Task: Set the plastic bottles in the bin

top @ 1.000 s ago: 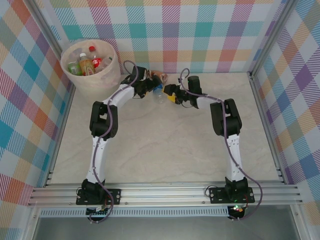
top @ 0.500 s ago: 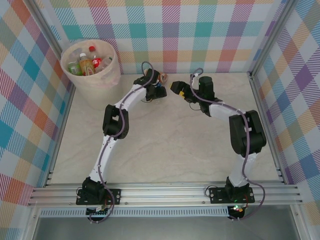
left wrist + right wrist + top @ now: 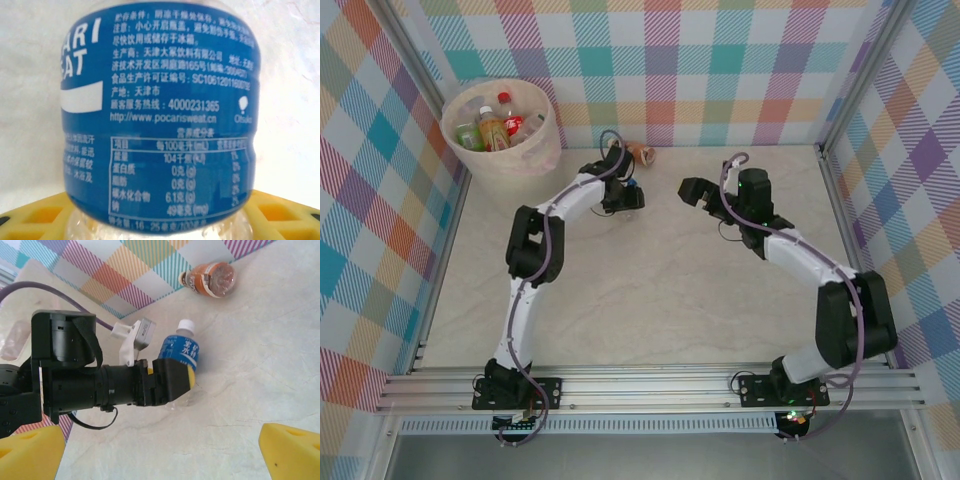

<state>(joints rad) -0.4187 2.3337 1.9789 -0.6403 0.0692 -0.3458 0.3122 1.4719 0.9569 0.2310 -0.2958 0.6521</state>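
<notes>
Fingers of the left gripper (image 3: 625, 196) clamp a small clear plastic bottle with a blue label and white cap (image 3: 160, 115) near the far edge of the pale marbled table (image 3: 650, 300). The right gripper (image 3: 692, 190) hangs nearby, jaws wide apart. A large round pale pink bin (image 3: 520, 165) holding several bottles (image 3: 495, 127) sits in the far left corner. A brown-labelled bottle (image 3: 212, 280) lies against the far edge.

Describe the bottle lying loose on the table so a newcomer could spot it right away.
Start at the checked back wall and look down to where it meets the table, right of the bin. The loose bottle lies on its side there. Its orange-brown label sets it apart from the blue-labelled bottle in the left hand.
</notes>
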